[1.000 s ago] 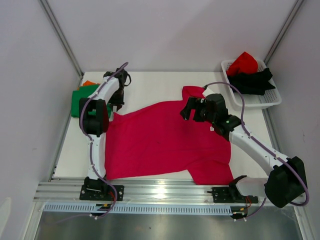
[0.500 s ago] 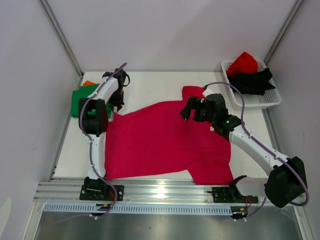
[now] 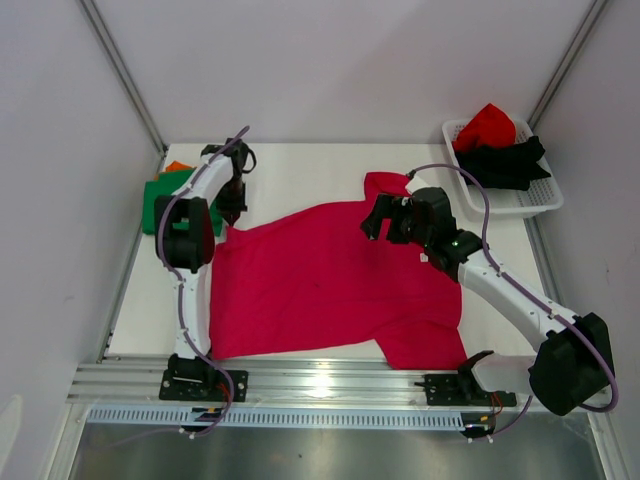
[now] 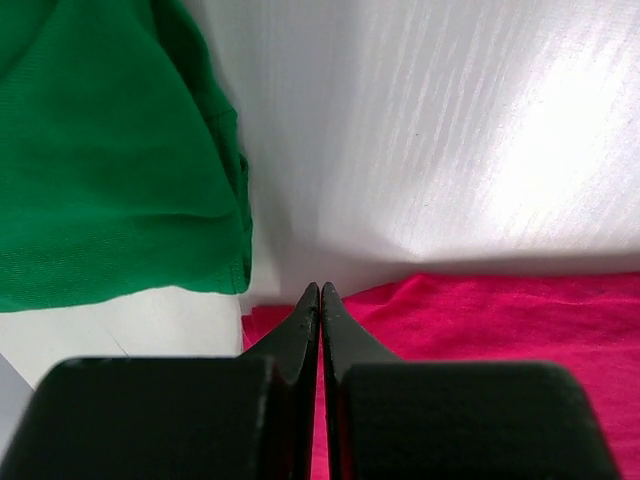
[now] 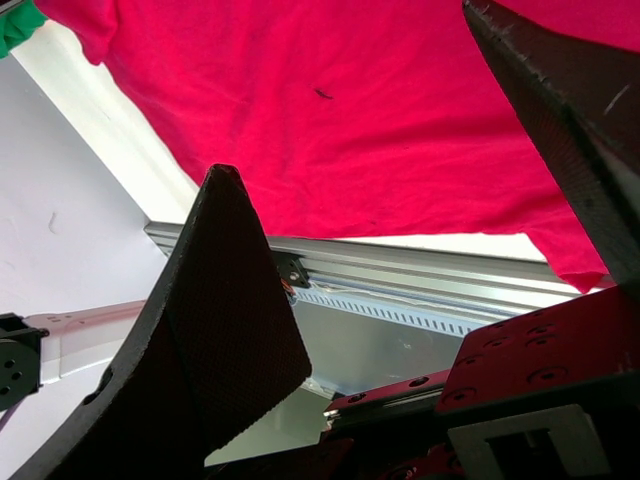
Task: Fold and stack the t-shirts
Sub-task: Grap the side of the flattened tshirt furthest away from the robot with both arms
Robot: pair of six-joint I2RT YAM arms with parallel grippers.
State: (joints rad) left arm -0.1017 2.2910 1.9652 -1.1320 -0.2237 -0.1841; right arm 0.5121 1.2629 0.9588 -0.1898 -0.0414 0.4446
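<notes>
Pink shirt (image 3: 330,280) is lying unfolded mid-table, left gripper (image 4: 320,295) clenching shut at its far-left corner, right gripper (image 3: 381,219) hanging open. Green shirt (image 3: 158,203) is sitting folded far-left; more are waiting in the basket (image 3: 545,205).

No lettering, label, brand or number can be read anywhere: not on the magenta t-shirt (image 3: 320,290), the basket (image 3: 535,207) or the counter (image 3: 300,170).
</notes>
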